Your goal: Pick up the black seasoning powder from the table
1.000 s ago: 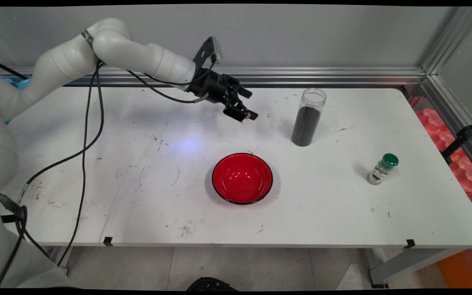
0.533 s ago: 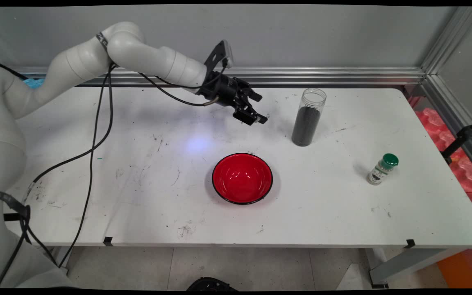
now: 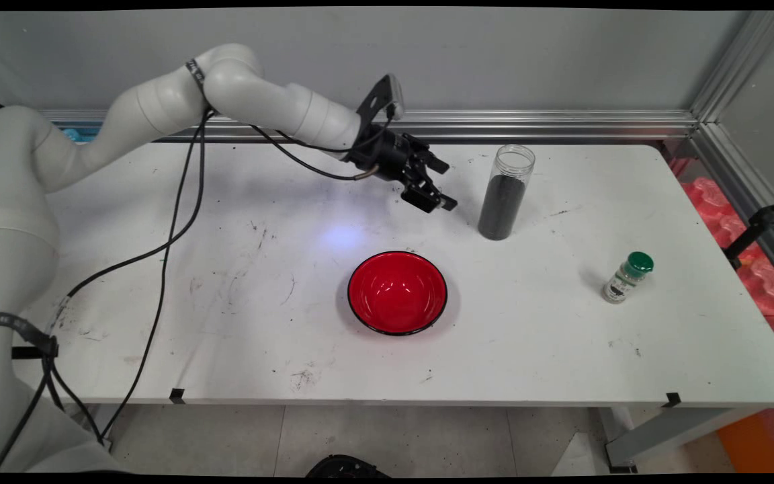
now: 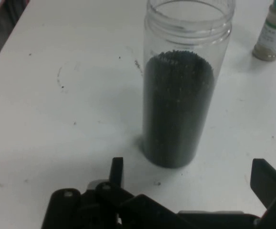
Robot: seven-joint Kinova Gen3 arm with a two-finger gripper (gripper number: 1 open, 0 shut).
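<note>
Moved: since a second ago the end effector (image 3: 442, 196) has travelled rightward across the far part of the tabletop (image 3: 239, 316), closing on the clear jar of dark granules (image 3: 505, 193); the jar, bowl and shaker have not shifted.
End effector: fingers spread wide and holding nothing; in the hand view one fingertip (image 4: 116, 168) rises left of the jar's base and the other near the right edge, so the jar (image 4: 183, 90) stands ahead of the gap, a little left of its middle.
Jar: upright, lidless, roughly two-thirds full of black granules, near the tabletop's far edge and just right of the end effector, not touching it.
Red bowl (image 3: 398, 293): empty, nearer the camera, well apart from the end effector.
Green-capped shaker (image 3: 627, 277): upright, far right, beyond the jar in the hand view (image 4: 272, 29).
Risk: the jar is tall, narrow and open; my judgement is that a finger brushing its side would topple it and spill granules.
Risk: smooth clear plastic may slip if gripped off centre.
</note>
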